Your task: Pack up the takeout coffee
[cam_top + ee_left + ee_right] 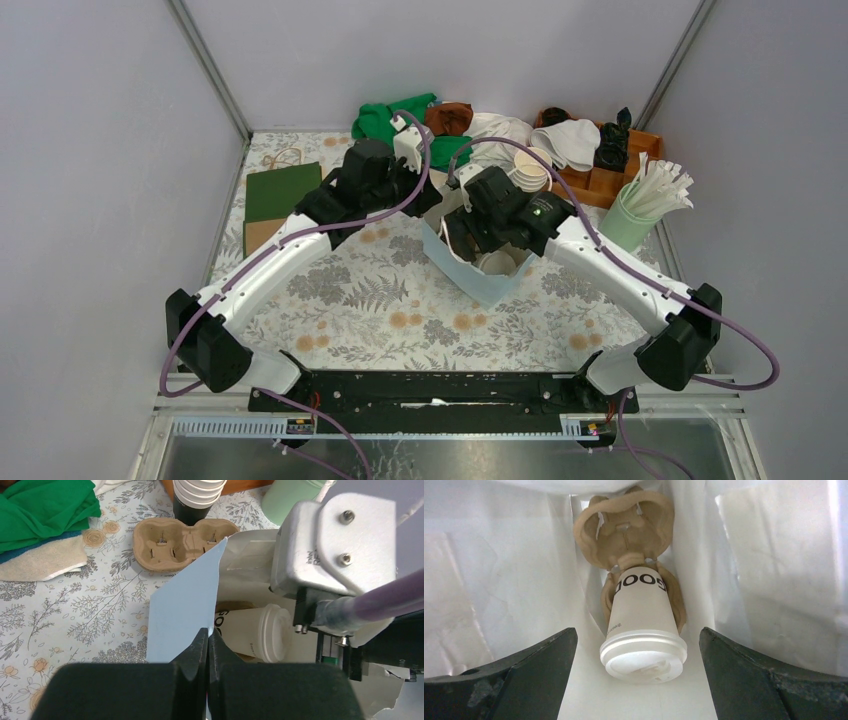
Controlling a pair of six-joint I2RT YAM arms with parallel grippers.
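The takeout coffee [641, 615], a pale paper cup with a white lid [644, 660], is inside a light blue paper bag [480, 285], its base in a pocket of a brown pulp tray [624, 530]. My right gripper [638, 630] is inside the bag, open, with one finger on each side of the lid and neither touching it. My left gripper [207, 640] is shut on the bag's blue edge [182, 610]. The left wrist view looks into the bag's mouth and shows the cup [255, 632] there.
A second pulp tray [182, 542] lies on the floral tablecloth behind the bag, next to a stack of lidless cups [197, 492]. At the back are green cloths [395, 120], white towels, a wooden box [610, 160] and a green holder of straws [640, 210]. A flat green bag [282, 190] lies left.
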